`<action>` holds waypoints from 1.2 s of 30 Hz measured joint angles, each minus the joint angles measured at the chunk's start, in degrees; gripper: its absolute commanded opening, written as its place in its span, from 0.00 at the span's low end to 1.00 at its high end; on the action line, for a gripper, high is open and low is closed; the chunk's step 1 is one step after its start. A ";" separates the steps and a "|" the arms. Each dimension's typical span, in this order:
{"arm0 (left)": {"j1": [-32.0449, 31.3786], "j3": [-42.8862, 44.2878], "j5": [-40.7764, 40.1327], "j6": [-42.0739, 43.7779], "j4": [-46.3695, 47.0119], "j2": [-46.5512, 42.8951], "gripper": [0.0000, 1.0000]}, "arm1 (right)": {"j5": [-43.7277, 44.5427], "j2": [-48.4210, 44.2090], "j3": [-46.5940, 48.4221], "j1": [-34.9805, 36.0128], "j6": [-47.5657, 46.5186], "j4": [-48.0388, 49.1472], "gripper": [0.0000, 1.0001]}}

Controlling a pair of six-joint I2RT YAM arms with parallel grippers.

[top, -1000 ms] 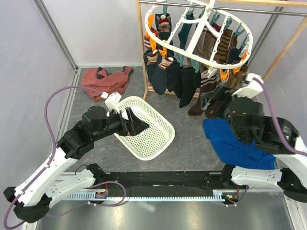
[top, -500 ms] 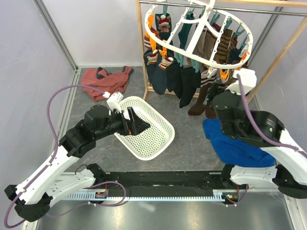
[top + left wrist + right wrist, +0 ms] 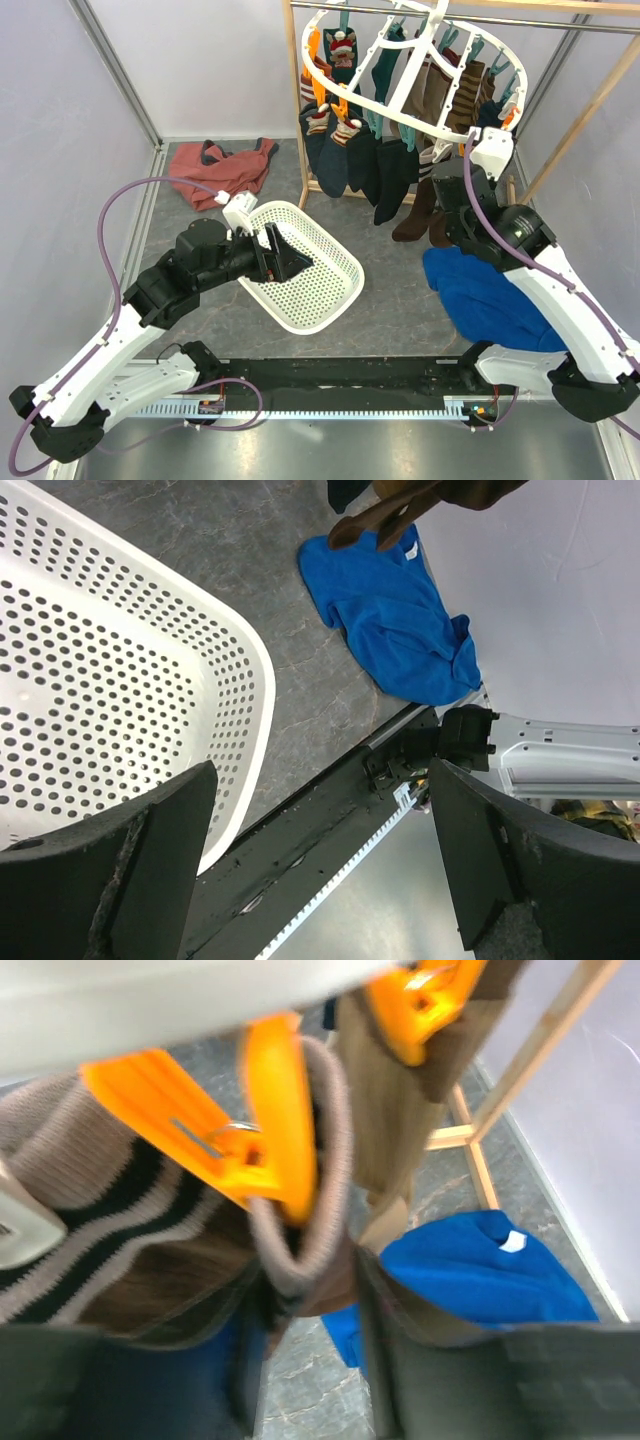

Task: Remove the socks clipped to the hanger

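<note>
Socks (image 3: 385, 165) hang clipped round the hanger (image 3: 412, 70), 1 brown cuff (image 3: 300, 1170) under an orange clip (image 3: 200, 1125) lying between the right jaws; whether they pinch it yet I cannot tell. Grasping looks the step in hand; next, a firm pinch below the clip, then a downward pull. Left jaws stand spread wide, basket (image 3: 250, 680) rim beside them.

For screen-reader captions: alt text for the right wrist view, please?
An orange clip pinches the cuff of a striped sock under the white hanger, with the fingers of the right gripper either side of it. A blue cloth lies on the floor beyond.
</note>
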 measured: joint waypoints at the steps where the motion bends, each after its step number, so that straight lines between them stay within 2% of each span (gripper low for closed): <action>1: 0.00 0.00 0.02 0.26 0.00 0.04 0.91 | -0.83 0.35 0.00 -0.33 -0.20 0.52 0.26; 5: 0.00 1.51 0.13 2.16 0.15 1.07 0.89 | -4.35 0.74 0.07 -0.83 -0.33 1.29 0.10; 6: 0.00 2.16 0.24 3.06 0.39 1.64 0.88 | -5.35 0.68 0.22 -0.87 -0.07 1.22 0.00; 9: 0.00 4.07 0.85 5.57 2.54 3.58 0.88 | -8.90 0.52 1.11 -0.87 0.85 0.90 0.00; 15: -0.17 3.45 3.26 8.98 14.51 7.19 0.88 | -17.99 -1.03 2.34 -0.87 2.56 0.94 0.00; 21: -2.45 3.58 6.32 11.02 25.35 16.44 0.88 | -28.06 -2.75 2.43 -0.92 5.18 1.60 0.00; 28: -6.80 8.20 8.39 15.96 29.57 26.84 0.90 | -34.67 -4.81 2.03 -0.92 7.80 3.54 0.00; 34: -7.69 12.96 11.08 17.88 33.22 31.65 0.90 | -37.57 -6.56 1.07 -0.92 9.35 5.51 0.00; 36: -8.20 13.22 11.43 18.14 33.99 32.46 0.87 | -38.25 -6.71 0.76 -0.92 9.79 5.79 0.00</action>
